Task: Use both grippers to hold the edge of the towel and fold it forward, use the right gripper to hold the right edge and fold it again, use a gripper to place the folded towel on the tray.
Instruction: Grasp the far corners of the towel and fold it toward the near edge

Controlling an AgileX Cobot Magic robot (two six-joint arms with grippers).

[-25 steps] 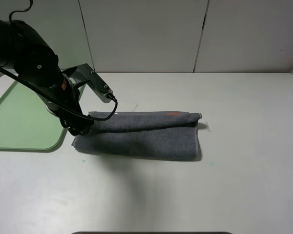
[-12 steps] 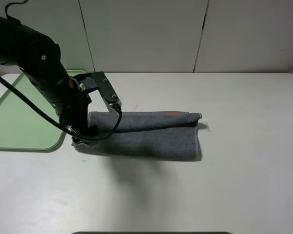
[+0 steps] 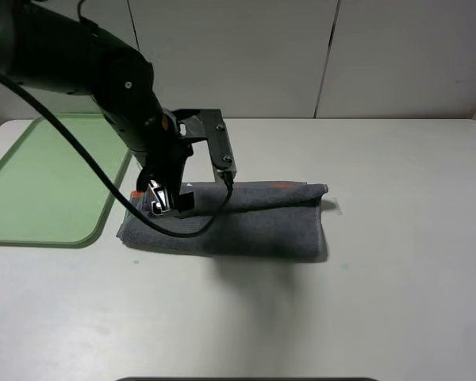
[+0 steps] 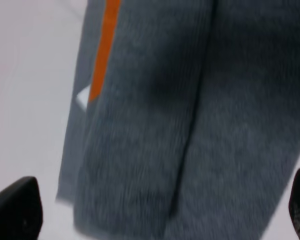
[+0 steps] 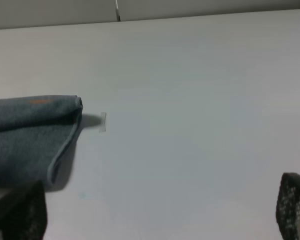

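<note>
- L gripper hangs over the left end of the towel, pointing down at the cloth, black cable looping beside it.
- L claw: jaws spread wide apart. In the L wrist view the two black fingertips sit at opposite corners w/ towel filling the space btwn them, nothing clamped. Can't tell if the tips touch the cloth.
- Same view, close & blurry: grey terry w/ a fold line down the middle, orange stripe near one edge, bare table beside it.
- Towel: folded into a long strip, lies flat on the white table about mid-table, long side running left-right in the high view. Upper layer's edge is set back from the lower one.
- Towel's left end is just beside the tray, not on it; can't tell if cloth touches the rim.
- Tray: pale green, at the table's left side.
- R gripper shows only in its own wrist view: jaws wide apart, dark fingertips at the pic's corners, only bare table btwn them.
- R wrist view also catches the towel's right end, well apart from the R gripper.
- Small pale tab on the table just beside that end; can't tell what it is.
</note>
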